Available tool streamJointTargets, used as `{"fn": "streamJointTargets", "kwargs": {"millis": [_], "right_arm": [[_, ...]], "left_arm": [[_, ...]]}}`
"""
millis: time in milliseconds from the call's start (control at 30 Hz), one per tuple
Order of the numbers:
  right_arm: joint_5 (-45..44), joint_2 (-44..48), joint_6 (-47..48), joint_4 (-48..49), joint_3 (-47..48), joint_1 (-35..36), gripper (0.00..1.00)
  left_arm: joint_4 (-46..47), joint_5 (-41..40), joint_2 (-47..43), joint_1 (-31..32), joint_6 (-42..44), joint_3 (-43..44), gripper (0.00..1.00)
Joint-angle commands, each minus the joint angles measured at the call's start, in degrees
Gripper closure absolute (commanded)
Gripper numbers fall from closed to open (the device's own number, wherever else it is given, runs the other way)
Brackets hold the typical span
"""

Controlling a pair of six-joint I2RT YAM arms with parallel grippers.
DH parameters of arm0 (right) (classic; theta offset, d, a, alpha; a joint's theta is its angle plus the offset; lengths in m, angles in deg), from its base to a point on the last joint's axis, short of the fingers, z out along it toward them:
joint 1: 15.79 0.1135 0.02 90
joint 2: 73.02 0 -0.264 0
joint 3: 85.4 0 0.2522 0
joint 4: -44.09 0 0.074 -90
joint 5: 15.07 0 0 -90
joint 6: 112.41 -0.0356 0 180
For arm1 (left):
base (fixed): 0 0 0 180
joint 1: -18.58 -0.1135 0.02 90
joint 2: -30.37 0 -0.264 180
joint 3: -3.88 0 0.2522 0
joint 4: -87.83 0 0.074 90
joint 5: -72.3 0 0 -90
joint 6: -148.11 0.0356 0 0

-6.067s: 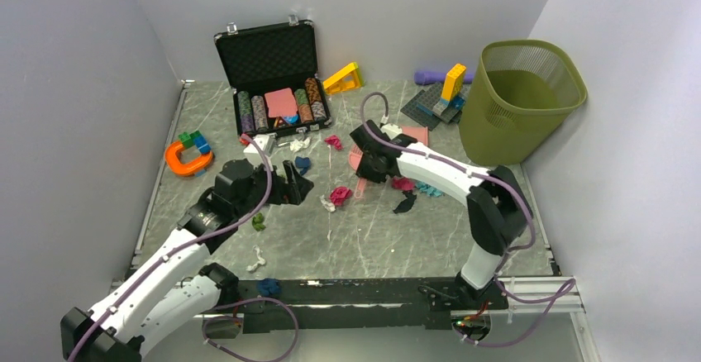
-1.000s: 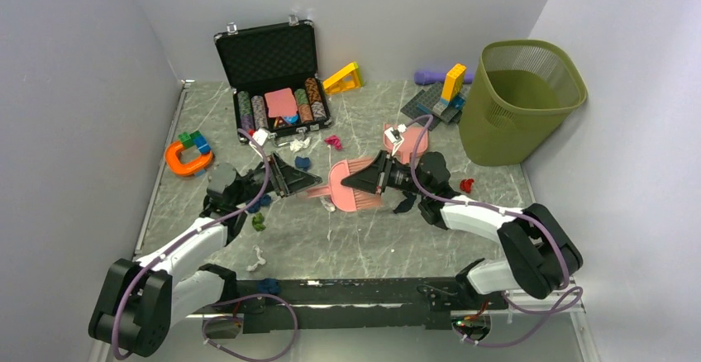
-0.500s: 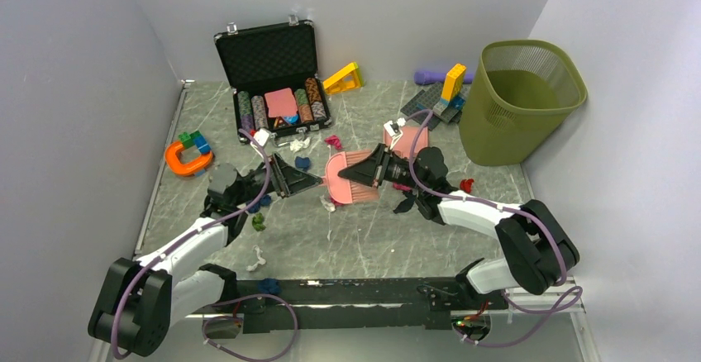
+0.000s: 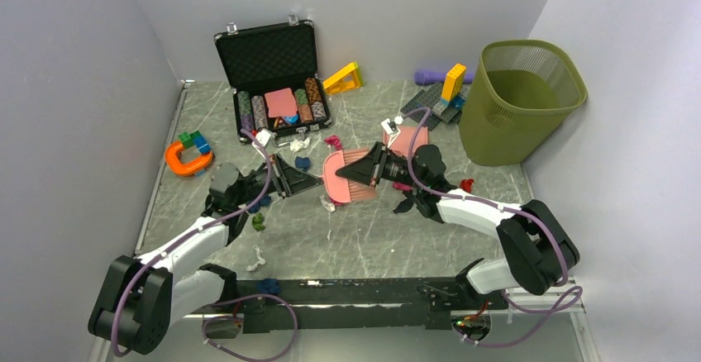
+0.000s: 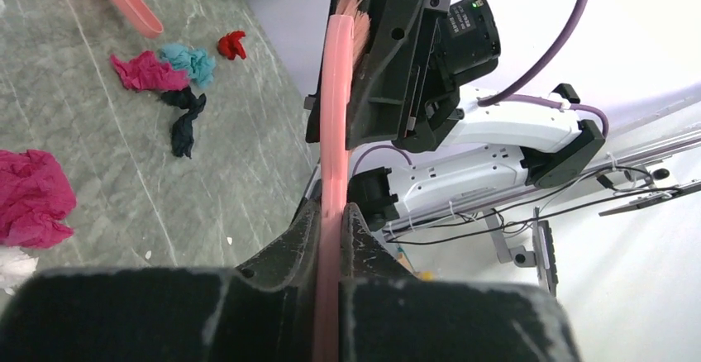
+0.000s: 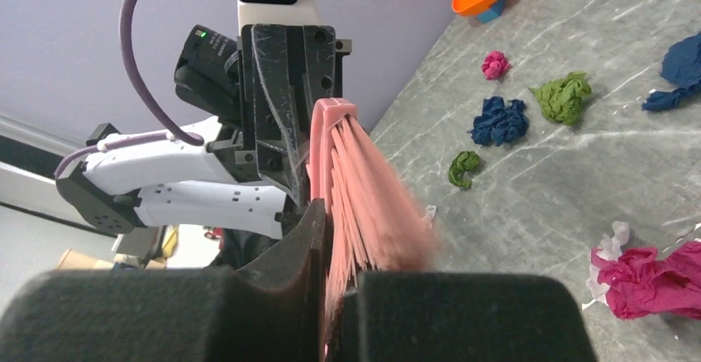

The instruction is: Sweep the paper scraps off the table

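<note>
- Near the left edge of the table [image 4: 372, 238]: an orange curved toy [image 4: 183, 162].
- By the back edge, left of the middle: a black case [image 4: 273, 73], lid up, rows of chips inside.
- Many paper scraps [image 4: 259, 222] spread over the table: a green one and a blue one beside the left arm, a white one and a navy one close to the near edge.
- High over the table, left of the middle: the left gripper [image 4: 307, 182], jaws pressed together on the thin end of the pink brush [image 4: 343, 178].
- Between the case and the brush: white, navy and pink scraps.
- In the middle: the pink brush, held from both ends by the two grippers, with a big pink scrap and a white bit on the table under it.
- Just right of the middle: the right gripper [image 4: 369, 169], jaws pinching the bristle end of that brush.
- Just behind the right gripper: a pink dustpan [image 4: 407, 139], flat on the table.
- Beside the right arm: pink, teal and black scraps close together, a red one nearer the right edge.
- In the back right corner: a green basket [image 4: 521, 97], toy blocks [image 4: 438, 102] just left of it.
</note>
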Motion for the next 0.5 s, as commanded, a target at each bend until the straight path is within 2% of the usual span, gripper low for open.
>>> {"fn": "streamJointTargets", "kwargs": {"millis": [0,67,133,167,200,333,400,467], "right_arm": [[-2.55,1.1,3.29,-0.73,1.18,0.43,0.89],[-2.8,1.82,3.86,-1.58,0.92,0.44,0.63],[-3.32,3.11,4.84,-3.31,0.71,0.44,0.32],[-3.92,4.04,5.81,-5.13,0.73,0.33,0.2],[-4.71,5.15,7.1,-7.66,0.83,0.23,0.13],[-10.11,11.25,13.64,-21.94,1.87,-0.92,0.04],[-15.17,14.67,16.95,-30.44,2.97,-1.48,0.02],[-21.24,17.72,20.6,-38.52,4.36,-2.08,0.01]], "left_arm": [[0.39,1.58,-0.23,0.44,1.61,1.78,1.0],[-1.06,1.73,-0.77,0.42,2.61,2.09,1.0],[-3.4,1.9,-1.64,0.21,3.99,2.52,1.0],[-4.93,2.2,-2.41,-0.09,4.87,2.61,1.0],[-6.86,2.44,-3.19,-0.62,5.88,2.88,1.0],[-23.45,2.56,-7.38,-3.78,13.28,5.47,1.0],[-38.19,0.2,-9.13,-4.89,20.72,9.53,1.0],[-54.22,-5.71,-10.16,-5.2,29.96,15.91,1.0]]}}
